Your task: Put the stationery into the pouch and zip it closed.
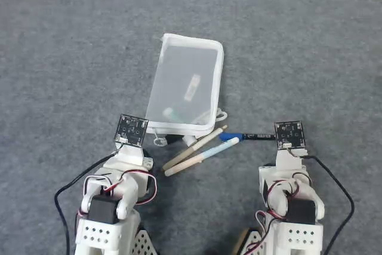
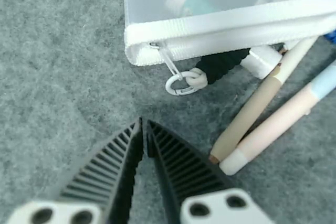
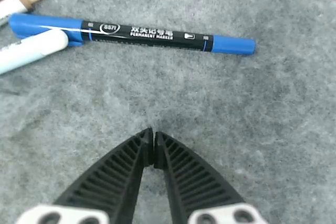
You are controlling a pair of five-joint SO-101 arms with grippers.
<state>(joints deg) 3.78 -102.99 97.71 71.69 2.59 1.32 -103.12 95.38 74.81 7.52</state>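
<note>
Pouch (image 1: 185, 82) lies flat at mid-table, zipper edge toward both arms, presumably for direct loading. Two pens (image 1: 194, 148) and a blue marker (image 3: 142, 34) lie outside it, near that edge. Left gripper (image 2: 143, 125) and right gripper (image 3: 153, 135) are fully closed, holding nothing.

Light: bright, even and diffuse, from above | Shadows: soft and faint on the grey felt table cover (image 1: 71, 58); a thin rim along the edges of the translucent white plastic zip pouch (image 1: 185, 82); a slim line beside the cream and pale-blue pen (image 1: 203, 156) near the pouch's zip edge | Glare: mild pale sheen across the pouch's face
</note>
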